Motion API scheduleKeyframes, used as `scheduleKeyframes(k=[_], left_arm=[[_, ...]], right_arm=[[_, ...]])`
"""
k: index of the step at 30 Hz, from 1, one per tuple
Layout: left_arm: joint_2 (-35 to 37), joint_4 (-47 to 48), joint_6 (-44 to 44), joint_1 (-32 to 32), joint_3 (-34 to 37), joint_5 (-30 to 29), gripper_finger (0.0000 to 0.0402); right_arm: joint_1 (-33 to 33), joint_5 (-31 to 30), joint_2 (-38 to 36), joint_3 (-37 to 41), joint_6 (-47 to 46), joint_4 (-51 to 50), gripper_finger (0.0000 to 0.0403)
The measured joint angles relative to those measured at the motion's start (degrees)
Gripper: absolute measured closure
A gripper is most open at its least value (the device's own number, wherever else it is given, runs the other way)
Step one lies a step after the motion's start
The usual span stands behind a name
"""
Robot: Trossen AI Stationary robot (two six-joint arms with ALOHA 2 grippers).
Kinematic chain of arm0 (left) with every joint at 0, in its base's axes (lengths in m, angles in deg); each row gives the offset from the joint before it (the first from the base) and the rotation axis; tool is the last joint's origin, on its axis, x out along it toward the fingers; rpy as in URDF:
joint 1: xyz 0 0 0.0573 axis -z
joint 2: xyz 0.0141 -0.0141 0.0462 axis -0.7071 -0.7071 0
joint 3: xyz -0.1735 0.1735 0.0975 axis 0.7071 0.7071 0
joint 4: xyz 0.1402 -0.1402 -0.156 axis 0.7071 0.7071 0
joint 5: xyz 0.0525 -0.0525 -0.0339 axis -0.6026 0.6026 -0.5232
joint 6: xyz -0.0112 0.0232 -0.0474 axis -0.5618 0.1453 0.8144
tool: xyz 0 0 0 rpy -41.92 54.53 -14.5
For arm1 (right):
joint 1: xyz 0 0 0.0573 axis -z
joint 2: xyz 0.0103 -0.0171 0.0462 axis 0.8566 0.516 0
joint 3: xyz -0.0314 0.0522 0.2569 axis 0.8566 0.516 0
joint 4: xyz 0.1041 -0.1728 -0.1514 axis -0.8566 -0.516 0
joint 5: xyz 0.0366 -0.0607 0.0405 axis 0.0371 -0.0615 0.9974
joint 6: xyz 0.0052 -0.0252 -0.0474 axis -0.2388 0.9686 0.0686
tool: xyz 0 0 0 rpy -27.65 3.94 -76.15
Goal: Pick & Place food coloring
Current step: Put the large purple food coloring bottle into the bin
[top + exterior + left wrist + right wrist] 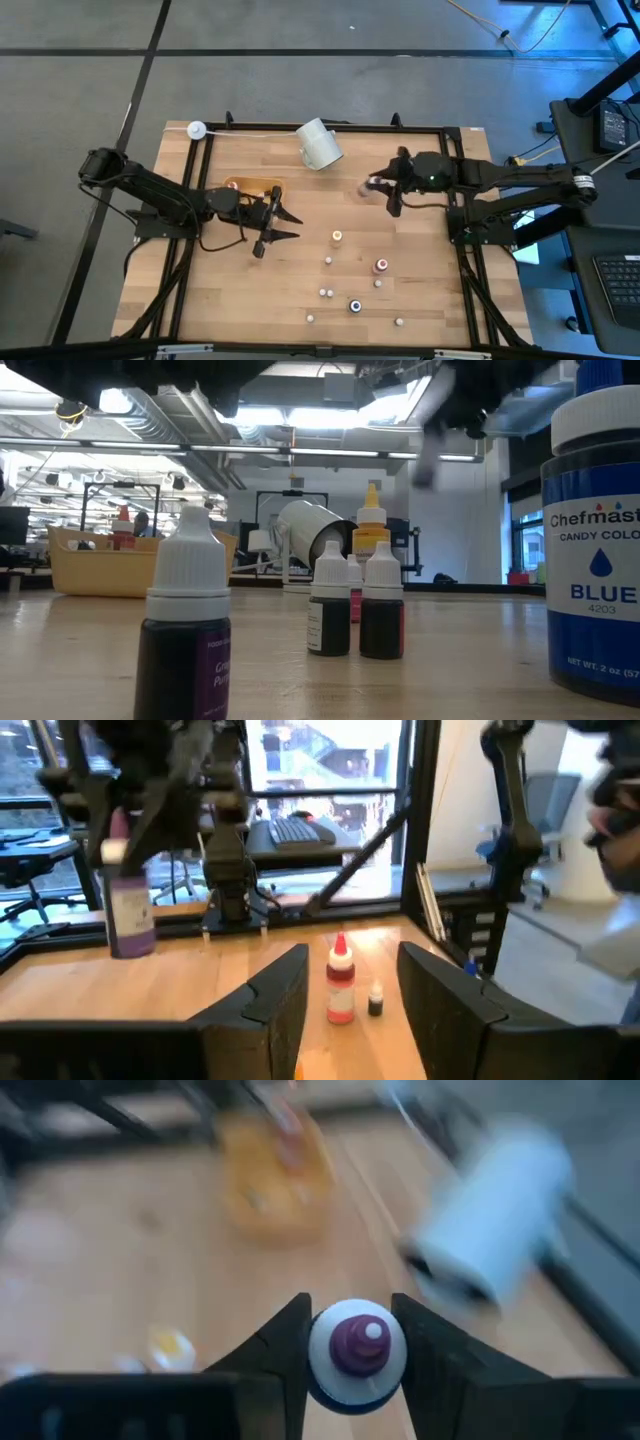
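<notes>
Above the desk's far right part, my right hand [350,1342] grips a purple-capped food coloring bottle [357,1352] by its body. It looks light, rigid and slick, so I judge a firm mid-body hold best. My left hand [277,222] waits partly open near the yellow tray [252,187].

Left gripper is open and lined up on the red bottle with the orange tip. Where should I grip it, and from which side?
Grip the red bottle on its straight body, below the narrow orange tip. It stands upright, centred ahead of the open left gripper, so probably come in level from where the gripper is. Mind the tiny dark bottle beside it.
</notes>
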Motion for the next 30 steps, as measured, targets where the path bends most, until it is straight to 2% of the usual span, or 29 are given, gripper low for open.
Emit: scheduleKeyframes(k=[3,6,11,15,20,24,30], left_arm=[[2.7,2.1,5.4,0.0,0.0,0.8,0.0253],[6.1,5.3,10.0,0.0,0.0,4.9,0.025],[11.2,10.1,12.8,0.0,0.0,12.4,0.0251],[13.9,13.0,13.3,0.0,0.0,15.7,0.0253],[14.9,13.4,13.4,0.0,0.0,16.2,0.0249],[15.0,13.4,13.4,0.0,0.0,16.2,0.025],[15.0,14.9,13.4,0.0,0.0,16.2,0.0252]], right_arm=[[-1.8,2.6,2.9,-2.6,3.5,7.4,0.0282],[-3.2,4.2,8.0,-5.3,7.0,11.5,0.0282],[-5.0,10.5,19.8,-12.9,11.0,14.2,0.0282],[-6.8,14.6,30.5,-19.7,13.0,15.6,0.0282],[-8.9,15.4,43.2,-30.0,14.1,16.4,0.0282],[-9.9,19.9,51.4,-37.6,14.2,14.5,0.0282],[-11.0,21.2,59.9,-43.1,14.0,14.3,0.0281]])
